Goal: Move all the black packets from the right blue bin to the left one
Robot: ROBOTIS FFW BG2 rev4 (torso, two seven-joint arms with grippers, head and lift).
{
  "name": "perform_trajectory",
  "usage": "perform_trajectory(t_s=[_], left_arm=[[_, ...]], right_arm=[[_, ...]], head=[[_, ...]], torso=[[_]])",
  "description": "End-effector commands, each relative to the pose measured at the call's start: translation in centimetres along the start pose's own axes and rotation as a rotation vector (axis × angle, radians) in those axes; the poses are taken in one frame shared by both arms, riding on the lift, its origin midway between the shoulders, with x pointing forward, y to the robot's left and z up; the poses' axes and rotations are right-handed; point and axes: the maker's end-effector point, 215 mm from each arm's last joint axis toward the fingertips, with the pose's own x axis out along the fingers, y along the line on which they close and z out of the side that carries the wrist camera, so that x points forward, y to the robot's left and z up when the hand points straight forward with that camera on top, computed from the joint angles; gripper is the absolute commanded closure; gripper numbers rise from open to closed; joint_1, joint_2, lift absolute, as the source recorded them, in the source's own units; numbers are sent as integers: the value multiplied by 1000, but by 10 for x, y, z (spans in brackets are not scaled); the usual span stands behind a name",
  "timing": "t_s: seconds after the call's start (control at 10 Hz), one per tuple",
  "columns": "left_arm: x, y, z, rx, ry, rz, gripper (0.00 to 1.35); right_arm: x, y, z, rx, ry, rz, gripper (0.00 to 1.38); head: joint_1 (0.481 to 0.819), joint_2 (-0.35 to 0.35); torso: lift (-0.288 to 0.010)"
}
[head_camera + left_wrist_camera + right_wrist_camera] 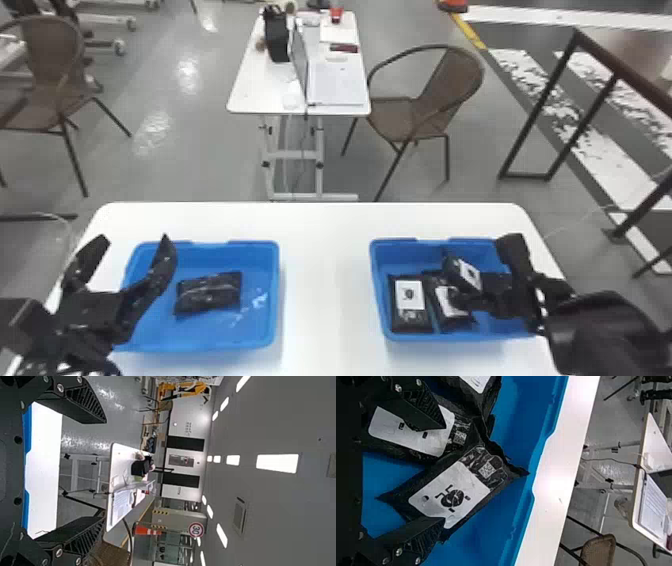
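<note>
In the head view, my right gripper (pixel 483 274) is low over the right blue bin (pixel 377 295), fingers apart around a tilted black packet (pixel 463 273). Two more black packets (pixel 411 305) (pixel 446 307) lie beside it. The right wrist view has my right gripper (pixel 444 473) open, one finger over a neighbouring packet (pixel 411 431), the other at the near edge of the tilted packet (pixel 455 490). One black packet (pixel 209 292) lies in the left blue bin (pixel 200 332). My left gripper (pixel 134 241) stands open above that bin's left side; in its wrist view, the left gripper (pixel 104 470) holds nothing.
Both bins stand on a white table (pixel 325 280), with a wide strip of tabletop between them. Beyond it are a smaller white table (pixel 255 90) with a laptop (pixel 335 85), brown chairs (pixel 425 107) and a dark metal rail (pixel 535 117).
</note>
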Motion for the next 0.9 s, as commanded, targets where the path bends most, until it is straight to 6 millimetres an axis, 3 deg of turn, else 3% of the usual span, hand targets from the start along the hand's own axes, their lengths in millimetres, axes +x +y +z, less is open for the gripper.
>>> perform_trajectory(t_s=[0.0,0.1,0.3,0.4,0.5,0.8], left_arm=[[-2,3,2,-4,-9,8,167],[-5,9,-2,-18,-4,21,167],[-13,21,-8,-17,12,32,167],[-17,26,-14,-44,22,43,167],[-19,28,-16,-67,17,52,167],[-28,40,-24,-96,21,82,167]], right_arm=[[5,4,7,-17,-6,-3,179],[4,4,19,-30,-31,-40,208],[0,8,44,-22,-109,-119,1167],[0,10,43,-2,-114,-164,1133],[2,8,25,-2,-65,-159,1138],[-7,-2,23,19,-65,-206,1188]], head=[[695,-74],[695,-69],[695,-52],[695,-41],[695,-32],[695,-26]], torso=[[0],[0],[0],[0],[0],[0]])
